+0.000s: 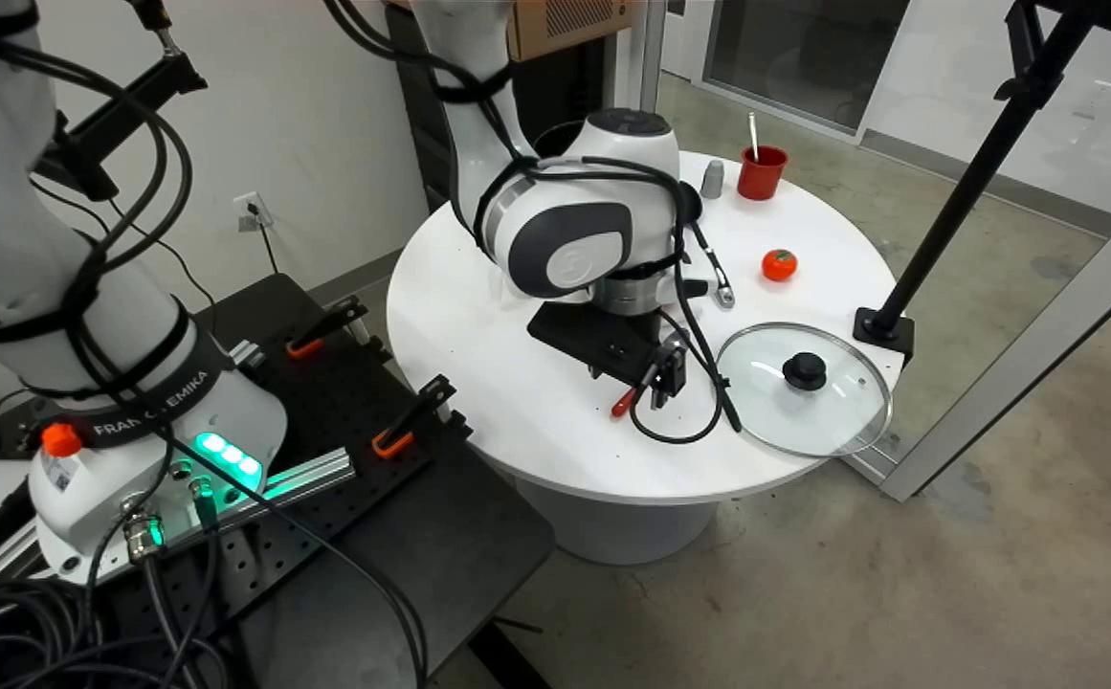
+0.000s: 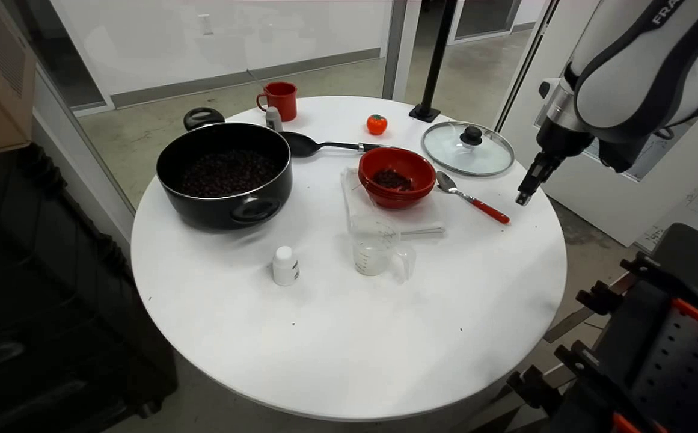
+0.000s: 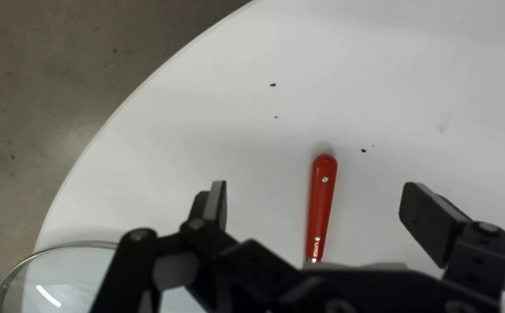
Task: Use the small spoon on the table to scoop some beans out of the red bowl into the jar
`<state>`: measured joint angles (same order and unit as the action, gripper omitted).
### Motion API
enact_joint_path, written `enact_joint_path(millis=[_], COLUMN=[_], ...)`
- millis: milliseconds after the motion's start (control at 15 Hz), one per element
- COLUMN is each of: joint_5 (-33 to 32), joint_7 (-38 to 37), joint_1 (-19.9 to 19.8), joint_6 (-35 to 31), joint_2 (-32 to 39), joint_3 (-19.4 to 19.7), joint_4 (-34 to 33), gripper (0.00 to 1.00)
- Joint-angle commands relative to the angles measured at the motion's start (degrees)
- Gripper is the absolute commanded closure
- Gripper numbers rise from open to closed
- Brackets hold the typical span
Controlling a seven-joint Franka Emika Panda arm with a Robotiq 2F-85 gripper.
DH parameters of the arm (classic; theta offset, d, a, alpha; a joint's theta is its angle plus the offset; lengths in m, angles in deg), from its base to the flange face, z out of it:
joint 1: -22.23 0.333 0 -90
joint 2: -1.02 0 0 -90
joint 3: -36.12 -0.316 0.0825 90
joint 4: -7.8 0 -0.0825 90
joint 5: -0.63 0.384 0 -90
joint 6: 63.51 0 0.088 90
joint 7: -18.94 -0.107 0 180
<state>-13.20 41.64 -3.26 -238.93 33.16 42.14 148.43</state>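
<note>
Lg rnd white table (image 2: 349, 337). Nr its edge I see the gripper (image 3: 317, 211) above it, fingers (image 3: 426, 221) spread wide. In from edge: red bowl (image 2: 394, 201), clear jar (image 2: 373, 255). Small spoon (image 2: 475, 202) lies btwn bowl & edge, handle (image 2: 491, 211) edgeward. Beans (image 2: 392, 179), dark, in bowl.

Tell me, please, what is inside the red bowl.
In an exterior view, the red bowl holds a small heap of dark beans. They cover part of its bottom, so what lies beneath them cannot be seen.
</note>
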Motion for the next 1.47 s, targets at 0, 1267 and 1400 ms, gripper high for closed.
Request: enact_joint_path(millis=[0, 1267, 1400], joint_5=[1.68, 1.83, 1.75], joint_7=[-0.84, -4.11, -3.96], joint_1=[0.15, 3.65, 3.49], joint_6=[0.07, 0.42, 0.31], joint_2=[3.13, 15.85, 15.8], joint_3=[-1.96, 0.7, 0.59], joint_4=[-3.6, -13.01, -12.92], gripper=[0.0, 0.27, 0.4])
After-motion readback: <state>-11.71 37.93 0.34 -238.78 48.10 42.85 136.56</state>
